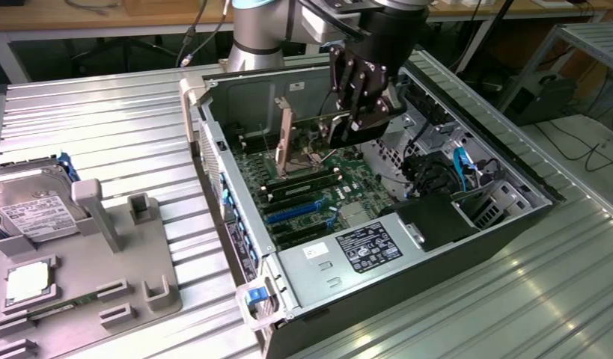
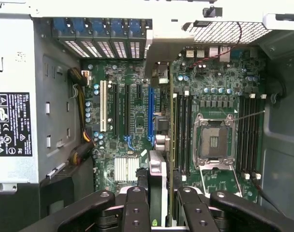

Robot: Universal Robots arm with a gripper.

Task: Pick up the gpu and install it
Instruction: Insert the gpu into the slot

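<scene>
No print is legible on the power supply label (image 2: 10, 124) (nor the hard drive label (image 1: 34, 213)).

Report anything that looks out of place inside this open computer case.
The CPU socket on the green motherboard is open. Nothing else looks askew; the gripper holds the thin flat gpu card edge-on over the board.

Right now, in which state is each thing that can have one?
gripper: shut on the gpu.
gpu: held on edge above the motherboard, not in a slot.
computer case: lying on its side, open.
CPU socket: bare, no cooler.
hard drive: resting in the grey holder, outside the case.
</scene>
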